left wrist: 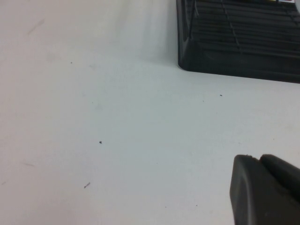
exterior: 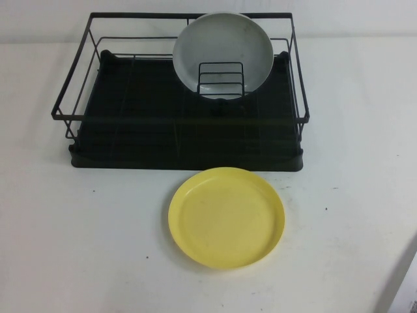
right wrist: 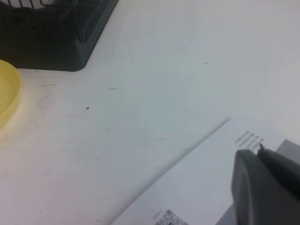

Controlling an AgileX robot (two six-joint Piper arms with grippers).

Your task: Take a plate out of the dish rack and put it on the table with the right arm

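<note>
Yellow plate (exterior: 227, 216) lies flat on the table (exterior: 78, 248), rim up, just in front of the dish rack (exterior: 179, 124), near the middle of its front edge; no table shows between plate and tray base. In the right wrist view, only the plate's edge (right wrist: 7, 96) shows, beside the rack's rounded tray corner (right wrist: 61, 42).

Grey plate (exterior: 223, 53) stands on edge inside the rack, toward the back right, leaning in the small wire plate holder (exterior: 220, 79).

Right gripper (right wrist: 267, 187): only a dark finger part shows in its wrist view, low over the table near the robot's side, above a white printed sheet (right wrist: 201, 187). Cannot tell whether its fingers are open or closed. It holds nothing visible.

Left gripper (left wrist: 265, 190): a dark finger part over bare table, the rack's tray corner (left wrist: 234, 42) well apart. Finger state likewise unclear; possibly closed, but the view is too partial.
</note>
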